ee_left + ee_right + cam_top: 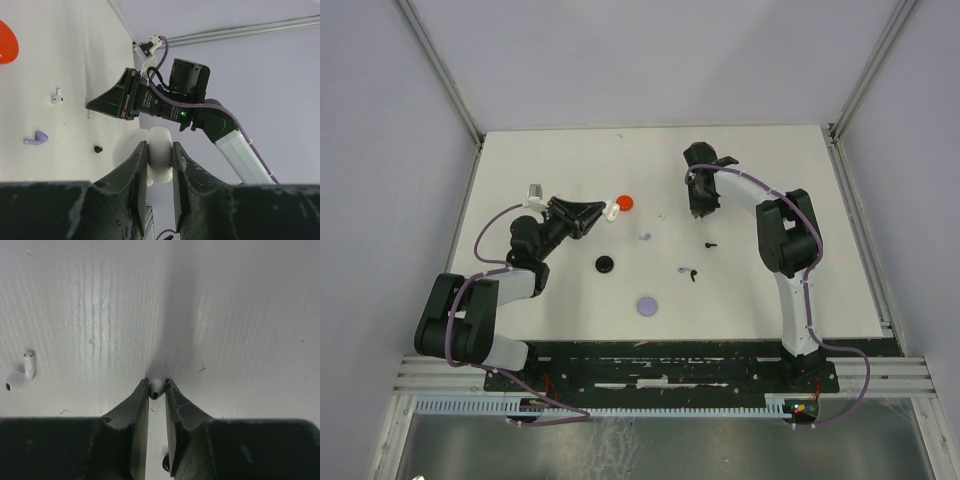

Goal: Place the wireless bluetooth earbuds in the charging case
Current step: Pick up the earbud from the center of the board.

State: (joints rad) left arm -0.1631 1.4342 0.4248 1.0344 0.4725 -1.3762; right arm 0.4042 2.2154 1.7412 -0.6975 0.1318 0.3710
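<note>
White worktop [790,290], pale walls [380,180], soft even light.
We're looking at a matte white worktop boxed in by lavender-grey panels: plain back wall [650,60], side walls [920,150] left and right, aluminium corner posts [438,70] slanting up. Along the near edge runs a black base plate [670,365], then silver rails [880,375], and below that a dull, streaky grey surface [650,445].

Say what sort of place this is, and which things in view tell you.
Probably a robotics lab test cell: two arms bolted at the near edge of a white table, plain walls on metal rails around it, and tiny earbuds and discs laid out as practice pieces.
</note>
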